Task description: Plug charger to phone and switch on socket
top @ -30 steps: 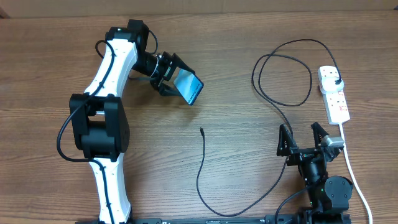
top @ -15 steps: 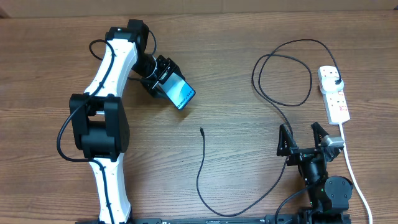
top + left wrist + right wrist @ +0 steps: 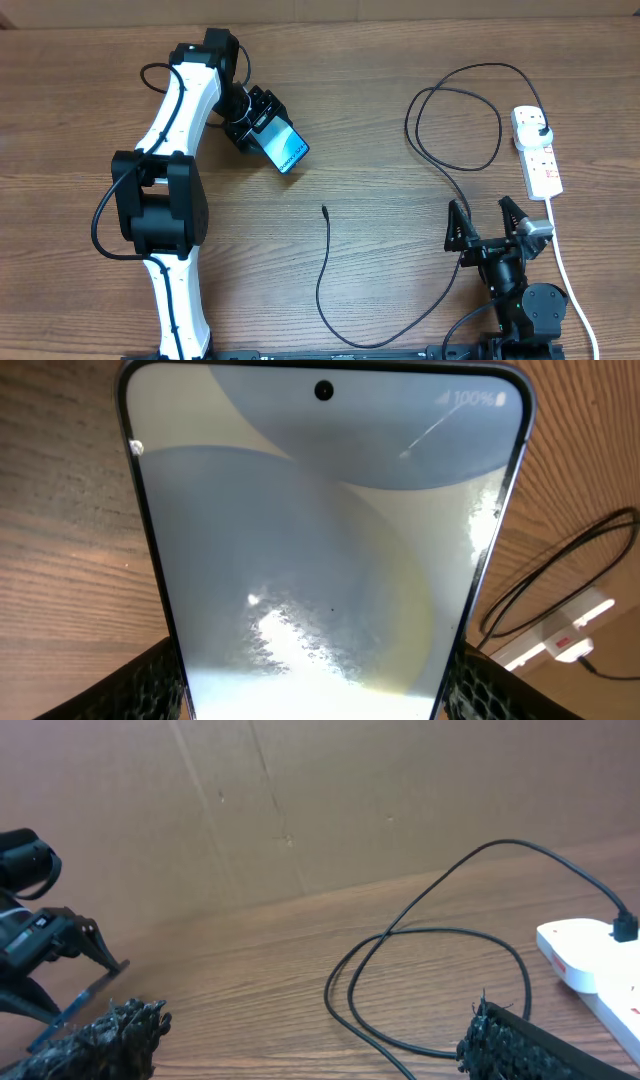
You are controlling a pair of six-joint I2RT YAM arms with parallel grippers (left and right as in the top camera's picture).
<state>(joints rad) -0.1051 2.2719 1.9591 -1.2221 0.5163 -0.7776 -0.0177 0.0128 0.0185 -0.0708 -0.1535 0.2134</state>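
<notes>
Right gripper: nearest the base, fingers spread wide and holding nothing, parked above the wooden table.
Charger, the long thin black cable: it lies loose on the wood. Its small connector tip rests mid-table, well apart from either arm.
Phone, the slim rectangular handset with a light-blue screen: it is clamped between the left gripper fingers, beyond the tip and to its left, screen up.
Socket, the white elongated power strip: it sits at the far right with the black plug already seated in it.
Doing it well: the left wrist view shows the camera hole at the phone's gripper end, so I judge the port end points away from the fingers. The phone wants setting down flat and steady with that end free and facing the tip, so the idle right arm can fetch the connector.
Change: a second ago the phone was canted up and farther out. It now lies flatter and closer to the arm. The cable and right arm are unmoved.
</notes>
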